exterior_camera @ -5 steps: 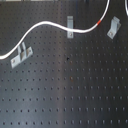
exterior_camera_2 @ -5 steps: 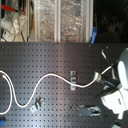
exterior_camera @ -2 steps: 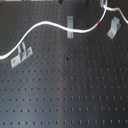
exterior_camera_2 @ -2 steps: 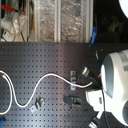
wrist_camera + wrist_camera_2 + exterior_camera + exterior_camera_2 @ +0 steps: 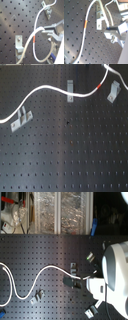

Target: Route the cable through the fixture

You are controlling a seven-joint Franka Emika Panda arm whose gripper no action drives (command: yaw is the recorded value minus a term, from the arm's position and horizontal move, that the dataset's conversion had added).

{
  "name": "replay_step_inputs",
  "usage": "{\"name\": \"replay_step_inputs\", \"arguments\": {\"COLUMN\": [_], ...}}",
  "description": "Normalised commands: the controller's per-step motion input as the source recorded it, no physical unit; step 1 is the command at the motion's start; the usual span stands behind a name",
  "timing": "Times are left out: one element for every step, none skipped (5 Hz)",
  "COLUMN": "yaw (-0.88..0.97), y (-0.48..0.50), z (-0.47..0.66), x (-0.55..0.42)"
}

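Tabletop (image 5: pixel 75 159): matte black perforated board, regular grid of holes.

Cable (image 5: pixel 45 89): thin white flexible cord, snaking in soft curves across board's far side in first exterior view; short red band (image 5: pixel 101 86) near one end.

Fixture (image 5: pixel 114 91): small slanted silver metal bracket with bent-up tab, just beside red band; cable passes close by, contact unclear.

Straight silver clip (image 5: pixel 71 90) under cable mid-span. Two-armed silver bracket (image 5: pixel 21 120) just below cable's other end.

Pincer (image 5: pixel 48 33): grey fingers closed on cable in first wrist view.
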Motion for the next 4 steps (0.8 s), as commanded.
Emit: {"name": "replay_step_inputs", "arguments": {"yaw": [0.67, 0.55, 0.67, -0.31], "y": [0.097, 0.003, 0.158, -0.335], "z": [-0.38, -0.12, -0.22, 0.11], "x": [-0.220, -0.008, -0.273, -0.120]}}
